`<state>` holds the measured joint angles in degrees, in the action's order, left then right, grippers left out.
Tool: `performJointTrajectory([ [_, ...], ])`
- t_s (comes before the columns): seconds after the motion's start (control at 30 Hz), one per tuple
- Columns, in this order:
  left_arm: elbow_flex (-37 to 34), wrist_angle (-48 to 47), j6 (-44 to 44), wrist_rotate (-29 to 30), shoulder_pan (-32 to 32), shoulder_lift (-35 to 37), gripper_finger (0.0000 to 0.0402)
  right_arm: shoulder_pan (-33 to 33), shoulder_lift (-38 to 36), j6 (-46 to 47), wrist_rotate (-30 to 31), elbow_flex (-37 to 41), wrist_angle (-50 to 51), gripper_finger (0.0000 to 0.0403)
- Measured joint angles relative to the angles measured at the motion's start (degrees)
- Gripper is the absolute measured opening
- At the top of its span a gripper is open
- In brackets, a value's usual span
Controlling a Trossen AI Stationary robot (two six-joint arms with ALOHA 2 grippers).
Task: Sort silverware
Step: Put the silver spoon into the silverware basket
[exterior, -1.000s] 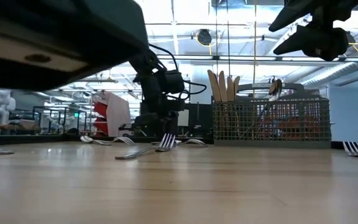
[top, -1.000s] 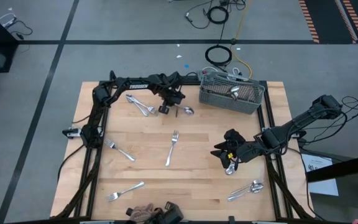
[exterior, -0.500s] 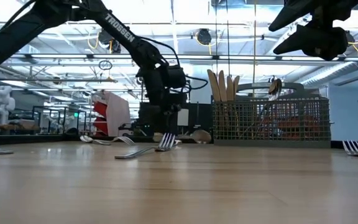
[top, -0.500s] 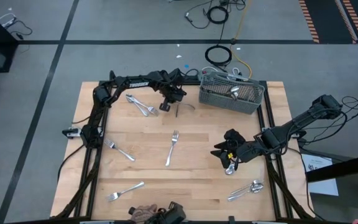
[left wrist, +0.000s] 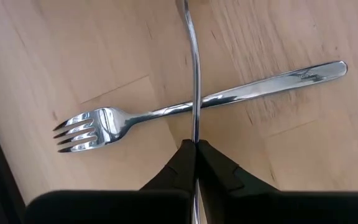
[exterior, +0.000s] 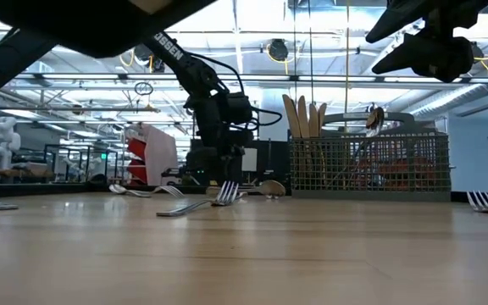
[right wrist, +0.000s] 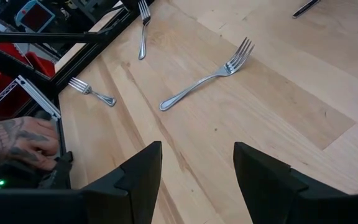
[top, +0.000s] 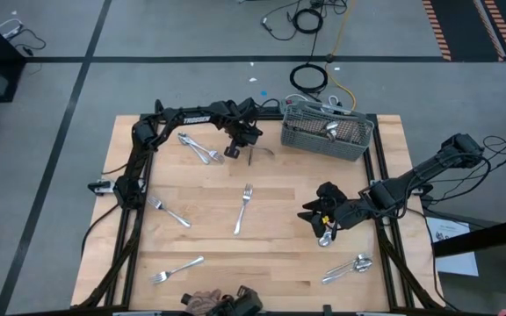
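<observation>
On the wooden table (top: 262,254), my left gripper (top: 233,147) hangs just beside the grey mesh caddy (top: 326,130), fingers pinched on a spoon (left wrist: 193,68) handle. My right gripper (top: 321,219), well apart from the caddy, stands half-spread and empty. Forks (top: 243,208) lie scattered.

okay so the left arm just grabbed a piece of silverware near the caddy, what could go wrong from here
The left pincer pinches only a thin handle edge of the utensil, so it may twist or slip out on the way to the grey caddy.

A fork lies directly beneath the held piece; swinging low might knock it.

The caddy already holds utensils, so the drop could snag on its rim.

The right pincer hangs open farther off, clear of this.
</observation>
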<state>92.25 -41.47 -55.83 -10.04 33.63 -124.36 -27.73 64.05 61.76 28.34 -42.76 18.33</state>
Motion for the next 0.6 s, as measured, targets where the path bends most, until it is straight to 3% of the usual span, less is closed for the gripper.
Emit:
performJointTrajectory([
  [0.6, 0.13, 1.28, 3.08, 0.06, 0.0, -1.22, 0.0018, 0.0, 0.0, 0.59, -1.47, 0.0, -0.5, 0.0189],
])
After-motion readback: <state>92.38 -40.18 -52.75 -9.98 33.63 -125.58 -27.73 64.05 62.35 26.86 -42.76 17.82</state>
